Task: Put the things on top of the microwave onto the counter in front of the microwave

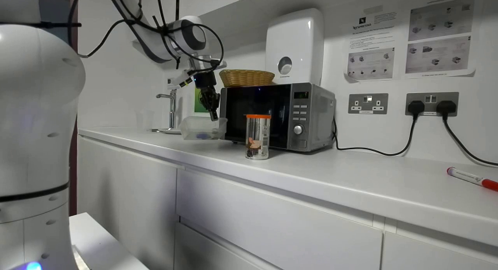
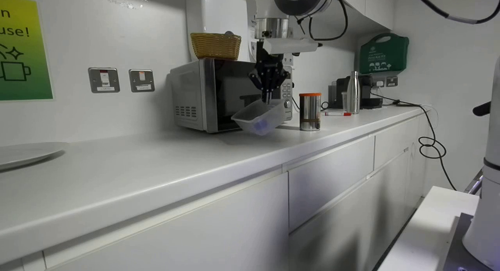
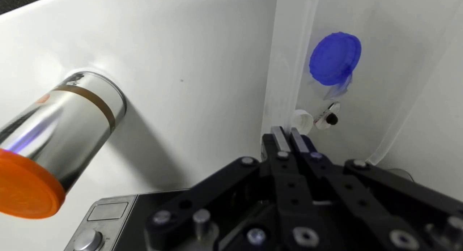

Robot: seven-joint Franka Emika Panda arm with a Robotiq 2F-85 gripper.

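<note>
- the tool (image 3: 286, 131) was narrow, with the side wall of a clear plastic tub (image 2: 259, 117) pinched between its fingers (image 3: 299, 140).
- the tub was held, open side up, in front of the microwave (image 1: 278, 110), between the back and front edges of the surface (image 1: 350, 170); i could not tell whether its base touched.
- inside the tub lay a blue round lid (image 3: 335, 58), a small white cap (image 3: 303, 121) and a dark-tipped piece (image 3: 327, 119) too small to name.
- the wicker basket (image 1: 247, 78) sat on top of the microwave; in an exterior view a grey thing (image 2: 229, 32), hard to make out, poked above its rim.
- the microwave stood along the back edge, door toward the front.
- a silver canister (image 1: 258, 137) with an orange lid (image 1: 258, 116) stood upright near the front edge, before the microwave and apart from the tub.
- a red-and-white marker (image 1: 472, 179) lay farther along, nearer the back edge than the front.
- in an exterior view a steel bottle (image 2: 354, 93) stood toward the far end, with a green first aid case (image 2: 384, 54) above the far back corner.
</note>
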